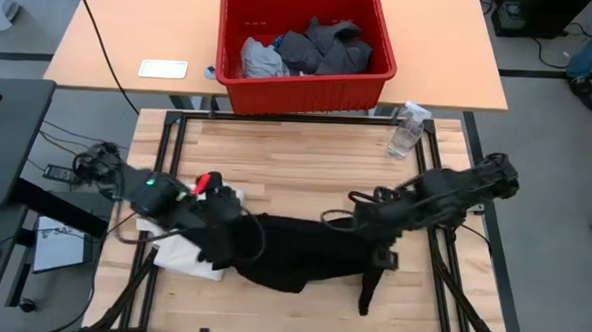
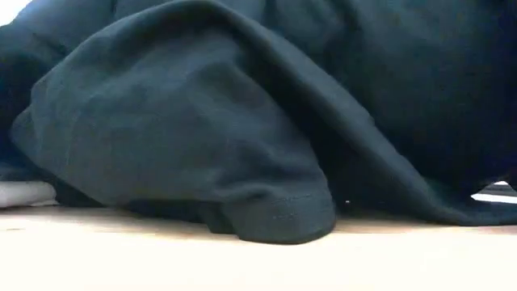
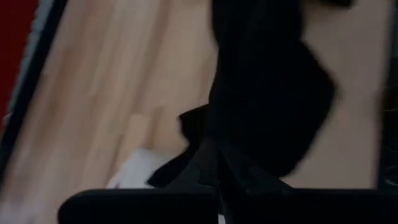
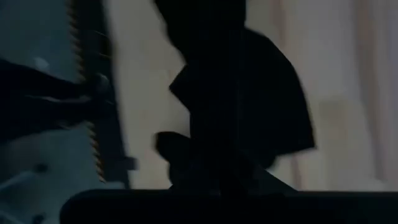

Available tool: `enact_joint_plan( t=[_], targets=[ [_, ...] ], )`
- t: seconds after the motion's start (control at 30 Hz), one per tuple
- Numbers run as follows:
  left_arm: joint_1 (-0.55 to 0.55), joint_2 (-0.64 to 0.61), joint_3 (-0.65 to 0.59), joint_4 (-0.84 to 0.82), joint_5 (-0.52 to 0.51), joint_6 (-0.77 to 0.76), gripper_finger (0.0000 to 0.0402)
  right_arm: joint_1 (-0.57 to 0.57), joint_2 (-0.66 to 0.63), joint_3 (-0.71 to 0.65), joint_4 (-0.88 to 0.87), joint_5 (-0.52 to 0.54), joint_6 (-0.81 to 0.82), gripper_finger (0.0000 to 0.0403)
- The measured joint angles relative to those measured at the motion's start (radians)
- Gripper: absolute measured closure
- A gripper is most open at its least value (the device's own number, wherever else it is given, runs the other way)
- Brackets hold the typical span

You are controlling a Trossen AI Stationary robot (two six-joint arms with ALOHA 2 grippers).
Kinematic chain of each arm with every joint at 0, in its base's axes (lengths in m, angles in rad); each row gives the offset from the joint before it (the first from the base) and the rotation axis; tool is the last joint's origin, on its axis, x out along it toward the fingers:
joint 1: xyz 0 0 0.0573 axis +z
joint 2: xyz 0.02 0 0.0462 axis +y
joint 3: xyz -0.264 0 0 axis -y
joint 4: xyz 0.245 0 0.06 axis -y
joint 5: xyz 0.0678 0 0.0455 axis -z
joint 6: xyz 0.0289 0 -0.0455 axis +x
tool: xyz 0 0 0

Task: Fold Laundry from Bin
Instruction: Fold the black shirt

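A black garment (image 1: 292,251) stretches across the near part of the wooden table between my two grippers. My left gripper (image 1: 219,218) is shut on its left end and my right gripper (image 1: 362,221) on its right end. The cloth sags between them, and in the low view its hemmed lower fold (image 2: 283,226) rests on the table. A strip (image 1: 369,284) trails toward the near edge. The red bin (image 1: 231,43) stands on the far table with grey and blue laundry (image 1: 311,47) inside. My left gripper holds the black garment's left end (image 3: 211,155) between its shut fingers, slanting down from the table's left. The bunched cloth hides the layers. The garment hangs below the fingers, its lower part on the table. My right gripper holds the garment's right end (image 4: 211,165) between its shut fingers, coming steeply from above on the table's right. Bunched cloth hides the place of contact. The cloth droops below the fingers.
A white folded cloth (image 1: 187,253) lies under the garment's left end near the table's left edge. A clear plastic bottle (image 1: 408,131) stands at the table's far right corner. A white flat object (image 1: 163,68) lies on the far table, left of the bin.
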Motion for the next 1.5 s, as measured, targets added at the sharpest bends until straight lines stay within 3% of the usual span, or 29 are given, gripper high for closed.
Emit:
enact_joint_plan(
  t=[0.2,0.37,0.5,0.7,0.87,1.03,1.2,1.33,1.5],
  targets=[
    [0.187,0.022,0.000,-0.025,0.001,0.088,0.0401,-0.201,0.000,-0.133,-0.007,0.002,-0.137,0.0400],
    [0.419,0.023,0.000,0.003,0.006,0.191,0.0401,-0.419,0.000,-0.176,-0.006,0.049,-0.335,0.0400],
    [0.614,0.040,0.000,0.077,0.092,0.300,0.0401,-0.615,-0.001,-0.196,0.013,0.050,-0.505,0.0400],
    [0.817,0.163,0.000,0.167,0.156,0.423,0.0397,-0.886,0.001,-0.289,0.142,0.039,-0.750,0.0400],
    [0.943,0.301,0.000,0.218,0.152,0.470,0.0364,-1.049,0.026,-0.409,0.295,0.034,-0.837,0.0387],
    [1.017,0.366,-0.002,0.210,0.146,0.491,0.0314,-1.128,0.028,-0.477,0.330,0.071,-0.867,0.0312],
    [1.027,0.305,-0.002,0.179,0.194,0.487,0.0265,-1.162,0.012,-0.479,0.318,0.079,-0.868,0.0252],
    [0.986,0.200,-0.001,0.176,0.272,0.509,0.0248,-1.159,-0.018,-0.478,0.323,-0.041,-0.849,0.0235],
    [0.887,0.115,0.000,0.166,0.283,0.538,0.0246,-1.118,-0.066,-0.478,0.323,-0.201,-0.770,0.0237]
  ],
)
